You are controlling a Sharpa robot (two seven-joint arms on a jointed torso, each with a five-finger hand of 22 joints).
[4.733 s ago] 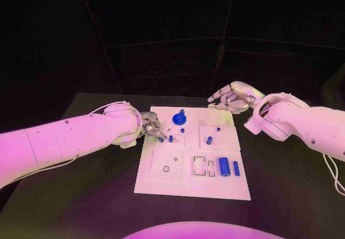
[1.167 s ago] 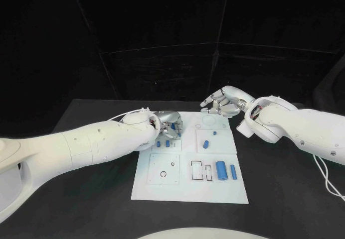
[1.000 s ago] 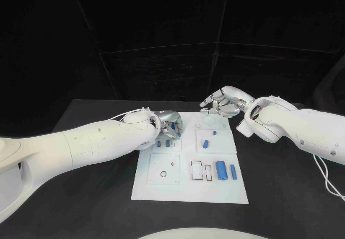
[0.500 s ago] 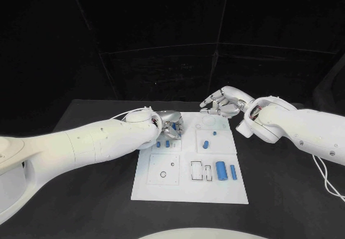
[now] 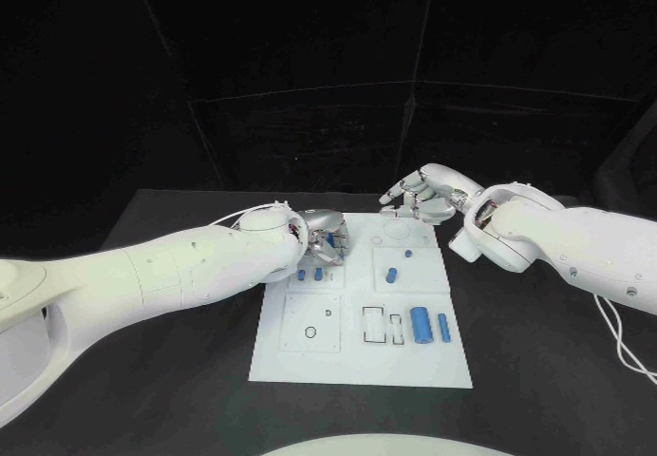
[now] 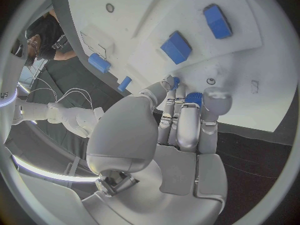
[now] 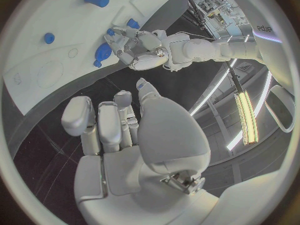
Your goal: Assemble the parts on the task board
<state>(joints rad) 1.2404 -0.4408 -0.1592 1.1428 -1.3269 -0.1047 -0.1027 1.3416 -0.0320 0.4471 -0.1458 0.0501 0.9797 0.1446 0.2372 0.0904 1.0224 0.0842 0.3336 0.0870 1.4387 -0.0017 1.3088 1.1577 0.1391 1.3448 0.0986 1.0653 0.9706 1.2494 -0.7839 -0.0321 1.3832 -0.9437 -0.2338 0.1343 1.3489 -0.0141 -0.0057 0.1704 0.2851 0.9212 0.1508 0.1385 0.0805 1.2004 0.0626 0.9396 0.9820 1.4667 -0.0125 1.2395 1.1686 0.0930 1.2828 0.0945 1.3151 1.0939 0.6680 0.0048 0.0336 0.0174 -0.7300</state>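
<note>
Two hands over the board's [image 5: 359, 366] far end: left hand [image 5: 323, 245] pinches a blue gear [image 7: 103, 51] at the far-left corner; right hand [image 5: 424, 198], fingers loosely curled on nothing, hovers beyond the far-right corner.

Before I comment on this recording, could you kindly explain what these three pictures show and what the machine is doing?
It is a robot with two white arms, each ending in a silver hand. One picture looks down from its head; the two round ones come from cameras at its wrists. On the black table lies a white board with small blue parts: a thick cylinder beside a thinner one, plus short pegs. The left hand reaches over the board's far end, its fingers closed around a blue wheel-like part. The right hand hovers at the board's far edge, fingers loosely curled, holding nothing visible.
</note>
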